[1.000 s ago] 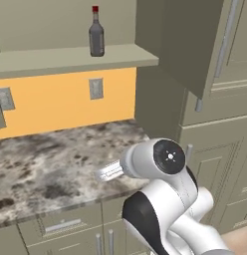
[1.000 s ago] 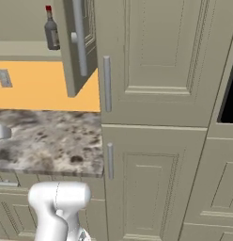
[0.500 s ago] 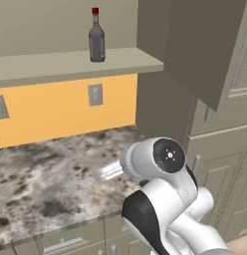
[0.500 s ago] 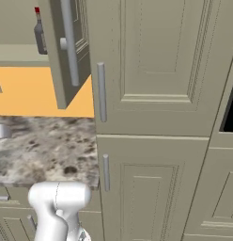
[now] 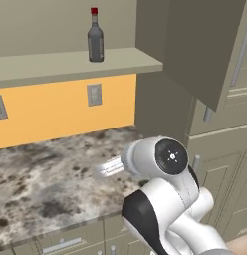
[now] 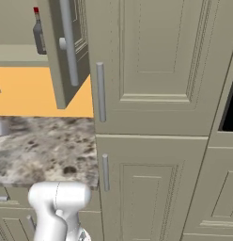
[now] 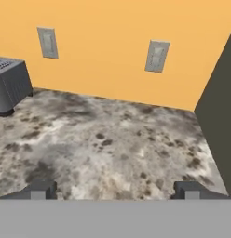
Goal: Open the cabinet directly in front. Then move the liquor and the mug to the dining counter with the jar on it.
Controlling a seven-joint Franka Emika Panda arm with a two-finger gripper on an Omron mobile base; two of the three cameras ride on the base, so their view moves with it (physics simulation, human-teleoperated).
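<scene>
Closer in now, whole view shifted with the base. Cabinet door [image 5: 202, 50] swung open, liquor [image 5: 95, 37] upright on the shelf. Gripper [image 7: 115, 189] spread wide, empty, low over the worktop [image 7: 112, 144]. Bottle grab likely next.

Orange wall [image 7: 108, 42], speckled marble worktop [image 7: 108, 144]

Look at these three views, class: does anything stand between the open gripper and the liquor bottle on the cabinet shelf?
Nothing visible does. The cabinet door is swung open to the right, so the liquor stands exposed near the shelf's front edge. The gripper is open, low over the speckled worktop, well below the shelf.
</scene>
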